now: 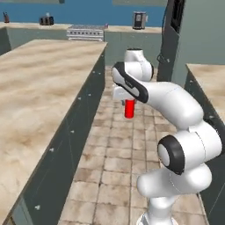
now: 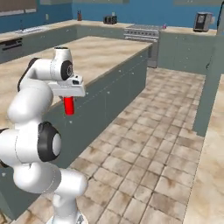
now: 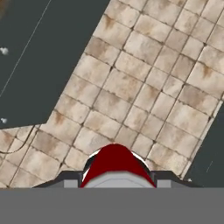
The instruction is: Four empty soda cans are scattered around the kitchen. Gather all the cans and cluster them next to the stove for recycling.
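A red soda can (image 1: 129, 108) hangs upright from my gripper (image 1: 128, 103), which is shut on its upper part, high above the tan tiled floor of the aisle. The right base view shows the same can (image 2: 68, 105) under the gripper (image 2: 68, 99), beside the island's dark side. In the hand view the can's red body (image 3: 114, 161) sits between the fingertips (image 3: 70, 182), with floor tiles beyond it. The stove (image 1: 86, 32) stands far off against the blue back wall, and it also shows as a grey stove (image 2: 142, 30) in the right base view.
A long beige island counter (image 1: 39, 88) runs along the aisle's left. Another counter (image 1: 211, 83) and a tall dark cabinet (image 1: 173, 35) border the right. A coffee machine (image 1: 139, 19) and a small dark appliance (image 1: 46, 20) sit on the back counter.
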Robot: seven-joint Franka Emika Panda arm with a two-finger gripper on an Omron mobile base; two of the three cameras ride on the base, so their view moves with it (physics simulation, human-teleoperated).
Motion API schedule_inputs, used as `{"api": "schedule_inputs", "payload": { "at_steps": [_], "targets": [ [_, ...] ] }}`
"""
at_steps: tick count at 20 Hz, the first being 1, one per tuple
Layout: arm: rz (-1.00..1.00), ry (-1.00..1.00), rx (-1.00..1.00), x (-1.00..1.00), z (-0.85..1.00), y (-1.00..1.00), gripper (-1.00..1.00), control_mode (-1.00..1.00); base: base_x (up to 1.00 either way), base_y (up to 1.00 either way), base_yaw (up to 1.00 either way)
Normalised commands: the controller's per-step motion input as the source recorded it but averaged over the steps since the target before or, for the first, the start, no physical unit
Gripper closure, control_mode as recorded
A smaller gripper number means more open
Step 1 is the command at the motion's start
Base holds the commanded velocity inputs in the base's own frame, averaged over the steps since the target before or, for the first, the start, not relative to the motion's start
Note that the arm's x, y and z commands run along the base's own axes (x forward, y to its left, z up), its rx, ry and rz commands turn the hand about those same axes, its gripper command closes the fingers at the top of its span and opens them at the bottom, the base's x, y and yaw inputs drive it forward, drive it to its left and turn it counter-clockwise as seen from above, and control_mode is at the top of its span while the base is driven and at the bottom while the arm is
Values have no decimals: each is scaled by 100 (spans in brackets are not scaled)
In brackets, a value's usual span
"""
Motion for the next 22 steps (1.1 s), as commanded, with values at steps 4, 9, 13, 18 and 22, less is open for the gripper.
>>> {"api": "schedule_inputs", "payload": {
  "at_steps": [4,9,13,18,22],
  "targets": [
    [0,0,0,0,0,0,100,100,74,-3,-53],
    [0,0,0,0,0,0,100,100,100,0,-27],
    [0,0,0,0,0,0,100,100,100,3,-27],
    [0,0,0,0,0,0,100,100,100,33,-30],
    [0,0,0,0,0,0,100,100,100,57,-19]
  ]
}}
